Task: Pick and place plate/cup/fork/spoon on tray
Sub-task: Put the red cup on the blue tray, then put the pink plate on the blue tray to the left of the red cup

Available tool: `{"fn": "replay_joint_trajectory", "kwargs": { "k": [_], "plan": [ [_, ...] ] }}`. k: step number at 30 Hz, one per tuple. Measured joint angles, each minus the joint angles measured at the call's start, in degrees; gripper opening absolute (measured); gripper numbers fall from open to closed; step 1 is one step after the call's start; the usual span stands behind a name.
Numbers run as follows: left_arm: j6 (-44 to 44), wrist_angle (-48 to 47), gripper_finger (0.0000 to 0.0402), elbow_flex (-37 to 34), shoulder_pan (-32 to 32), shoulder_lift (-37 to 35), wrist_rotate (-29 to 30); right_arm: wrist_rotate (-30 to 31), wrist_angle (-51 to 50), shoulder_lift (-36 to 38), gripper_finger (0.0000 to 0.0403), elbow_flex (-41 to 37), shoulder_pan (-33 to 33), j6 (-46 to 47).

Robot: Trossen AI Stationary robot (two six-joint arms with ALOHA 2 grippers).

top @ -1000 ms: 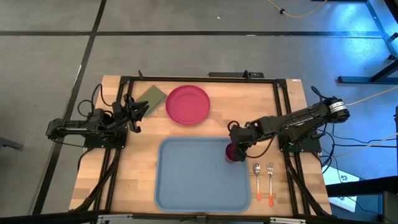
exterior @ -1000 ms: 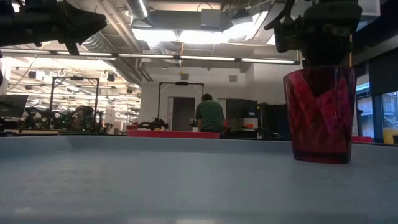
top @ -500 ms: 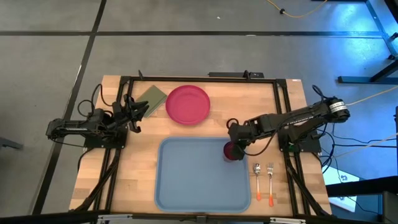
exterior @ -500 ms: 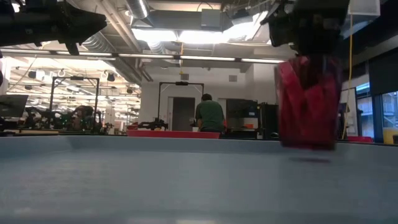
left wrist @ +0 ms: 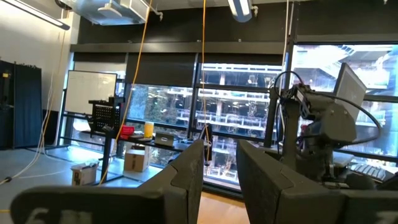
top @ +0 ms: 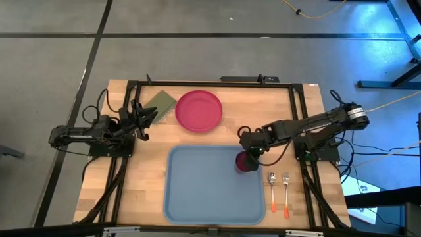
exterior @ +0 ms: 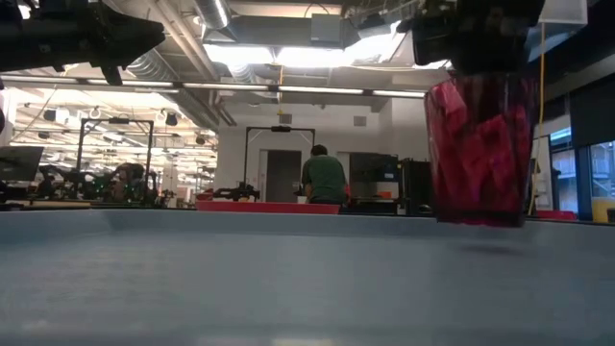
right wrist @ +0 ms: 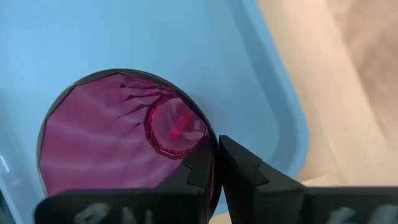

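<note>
Dark red cup (top: 247, 161) hangs over the tray (top: 197, 191), inside its right rim near the far right corner. In the low view the cup (exterior: 479, 149) has its base clear of the tray floor (exterior: 240, 279), a faint shadow under it, so I read it as lifted, upright or nearly so. My right gripper (top: 250, 149) is clenched on the cup: in the right wrist view the two dark fingers (right wrist: 239, 171) pinch the cup (right wrist: 118, 143) wall at the rim, one inside and one outside, with the blue tray (right wrist: 155, 43) below and bare wood just past its rim.

Plate (top: 198, 110), pink, lies on the table beyond the tray's far edge, apart from it, a little left of the cup. An olive-green pad (top: 159, 103) lies just beside the plate, on the side away from the cup.

Spoon (top: 272, 191) and fork (top: 286, 194) lie side by side on the wood just right of the tray, orange handles pointing to the near edge, spoon closer to the tray.

Left gripper (top: 146, 120) waits off the tray's far left corner, near the green pad, holding nothing; left wrist view shows its fingers (left wrist: 193, 177) parted with a gap. A person stands in the room behind, seen in the low view.
</note>
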State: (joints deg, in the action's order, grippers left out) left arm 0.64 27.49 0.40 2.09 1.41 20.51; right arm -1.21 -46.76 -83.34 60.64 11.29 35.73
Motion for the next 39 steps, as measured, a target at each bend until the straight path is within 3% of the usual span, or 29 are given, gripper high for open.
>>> {"fn": "replay_joint_trajectory", "kwargs": {
  "k": [18, 29, 33, 39],
  "plan": [
    [0.0, 0.0, 0.0088, 0.0, 0.0, 0.0, 0.0, -1.5, -0.7, -3.4, 0.0036, -0.1, 0.0, -1.6],
    [0.0, 0.0, 0.0088, 0.0, 0.0, 0.0, 0.0, -1.5, -0.7, -3.3, 0.0125, -0.1, 0.0, -1.6],
    [0.0, 0.0, 0.0088, 0.0, 0.0, 0.0, 0.0, -1.5, -1.7, -3.3, 0.0131, 2.5, -0.2, -1.7],
    [0.0, 0.0, 0.0088, 0.0, 0.0, 0.0, 0.0, -1.4, -11.0, -3.3, 0.0132, 12.2, -0.2, -3.9]
  ]
}}
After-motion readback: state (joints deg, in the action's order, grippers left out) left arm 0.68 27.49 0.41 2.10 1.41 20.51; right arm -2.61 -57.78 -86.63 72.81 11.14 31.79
